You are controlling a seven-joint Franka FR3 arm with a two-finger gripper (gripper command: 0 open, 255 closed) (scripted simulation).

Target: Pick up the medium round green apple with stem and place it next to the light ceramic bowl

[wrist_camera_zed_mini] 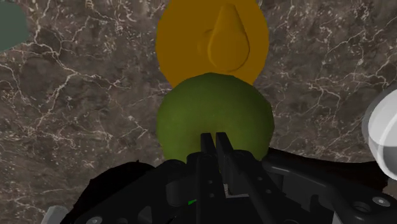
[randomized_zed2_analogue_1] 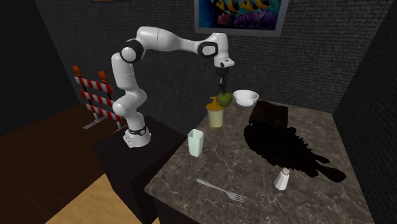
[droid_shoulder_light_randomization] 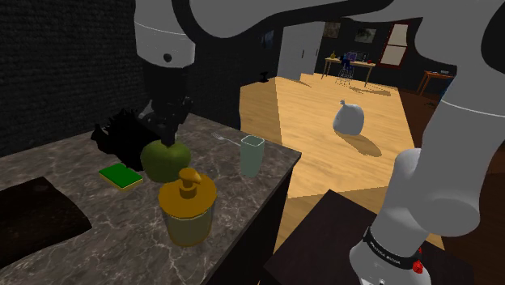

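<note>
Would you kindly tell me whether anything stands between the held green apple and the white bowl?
Nothing visible does. The green apple, clasped by the gripper, hangs close beside the white bowl, with just bare counter between them. The yellow soap dispenser stands on the apple's far side, away from the bowl.

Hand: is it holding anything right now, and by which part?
The green apple, pinched at its top centre by the hand, hanging beneath it.
</note>
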